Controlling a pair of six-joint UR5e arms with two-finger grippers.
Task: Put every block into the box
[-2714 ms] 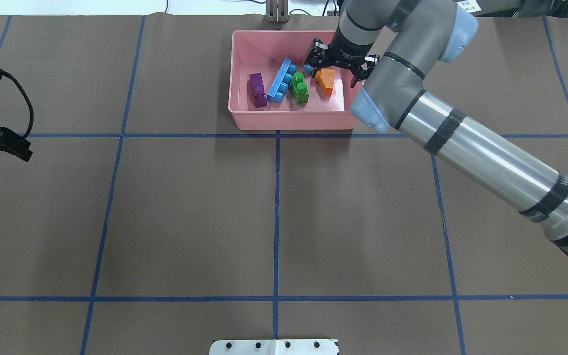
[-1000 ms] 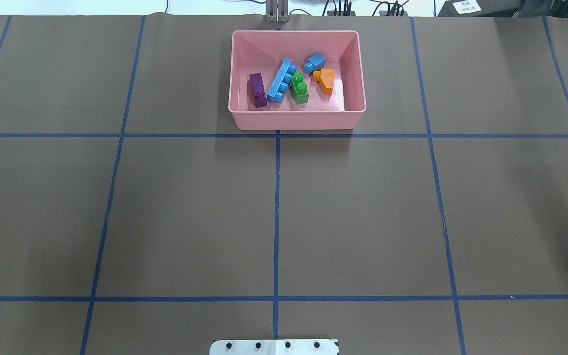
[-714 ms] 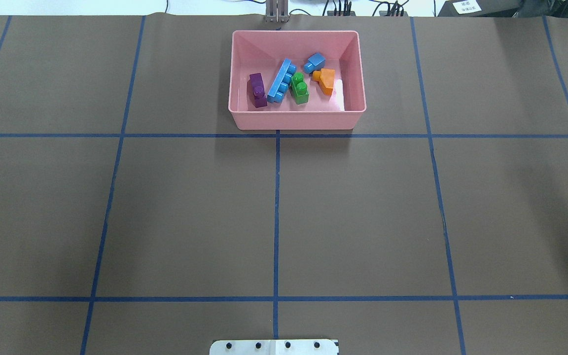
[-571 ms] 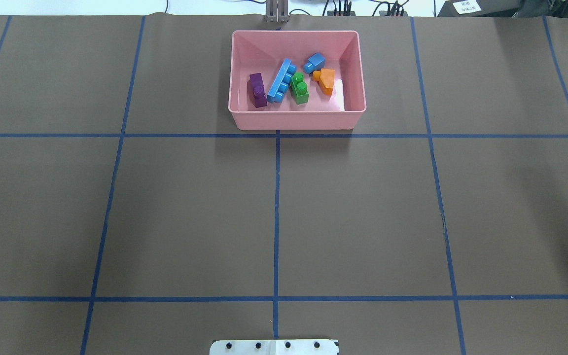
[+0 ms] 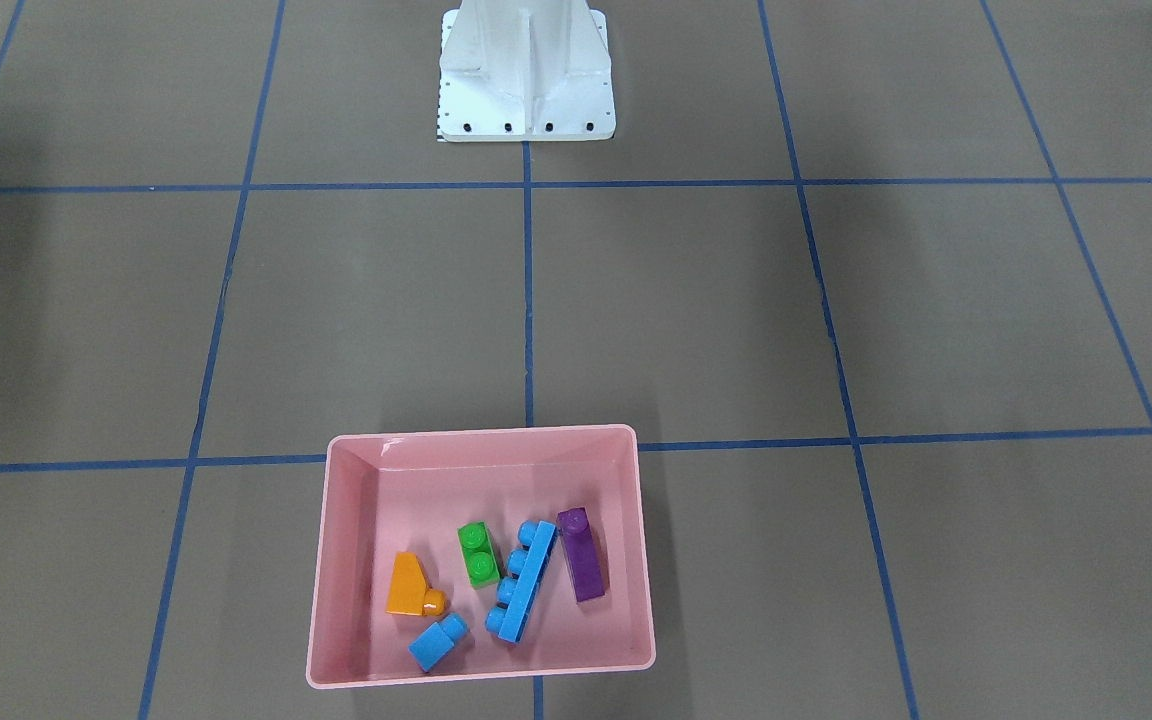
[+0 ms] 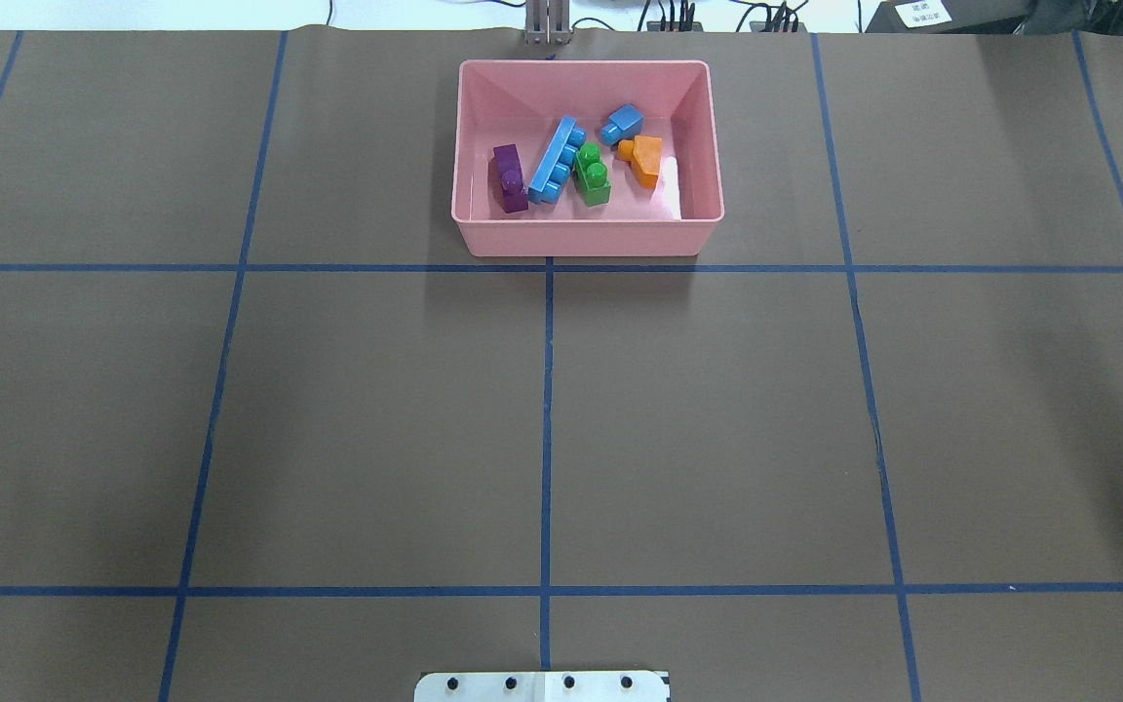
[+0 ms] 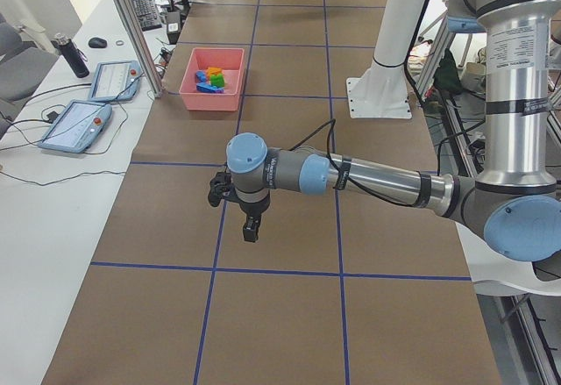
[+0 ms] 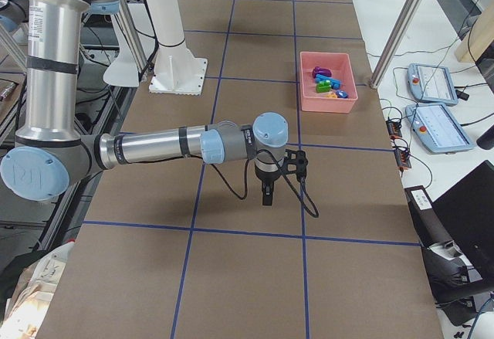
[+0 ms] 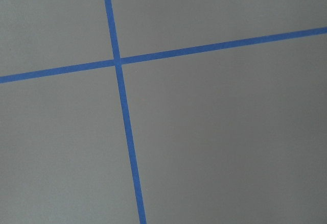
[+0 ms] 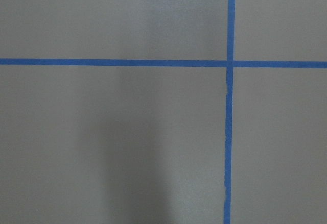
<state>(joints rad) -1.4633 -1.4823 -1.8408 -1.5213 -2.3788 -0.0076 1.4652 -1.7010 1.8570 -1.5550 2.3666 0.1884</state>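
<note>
All blocks [image 6: 557,161] lie in the box [image 6: 581,244], so I judge the job done and no further move needed. Whether my left gripper [image 7: 251,230] and right gripper [image 8: 266,194] are clenched, I cannot tell.

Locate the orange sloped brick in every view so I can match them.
Front-facing: orange brick lower left inside the pink box.
Overhead: orange brick right of centre in the box.
Exterior left: orange brick tiny, in the far box.
Exterior right: orange brick tiny, box's near end.
Left wrist: absent.
Right wrist: absent.
Shared landmark: the pink box.
</note>
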